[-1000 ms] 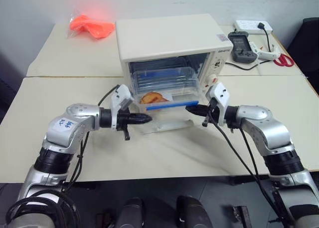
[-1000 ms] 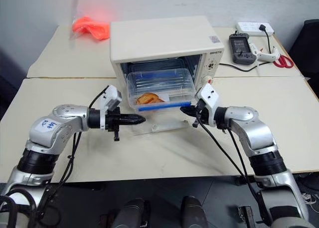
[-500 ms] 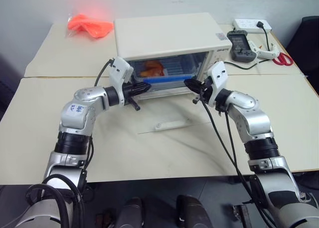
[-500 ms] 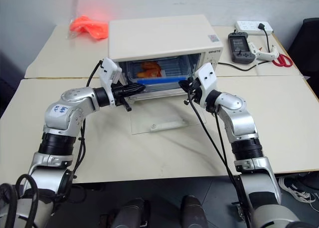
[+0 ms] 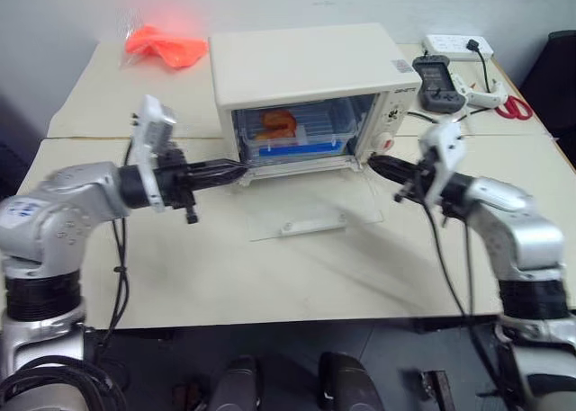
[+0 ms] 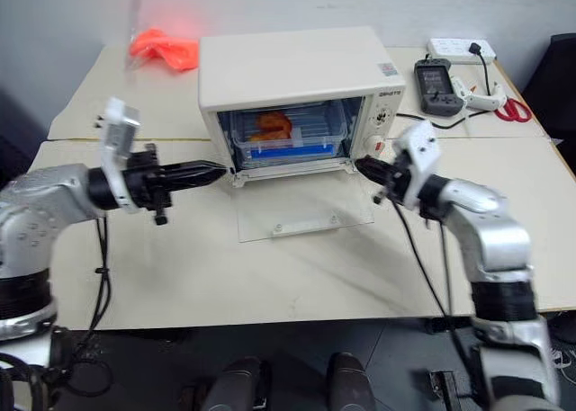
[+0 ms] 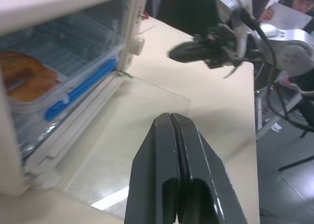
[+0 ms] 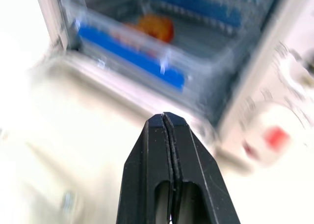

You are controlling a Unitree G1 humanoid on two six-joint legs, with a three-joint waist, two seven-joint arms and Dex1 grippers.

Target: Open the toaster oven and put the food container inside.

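silver arms, black cables, seemingly black pincers.

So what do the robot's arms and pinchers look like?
Both arms are shiny silver with black ribbed bands. Each ends in a white wrist block and a pointy black gripper: left gripper, right gripper. Thin black cables loop beside them, and the left arm wears a white label.

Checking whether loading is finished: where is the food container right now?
In the head views, the food container sits inside the toaster oven, behind its lowered glass door, midway between both pincers.
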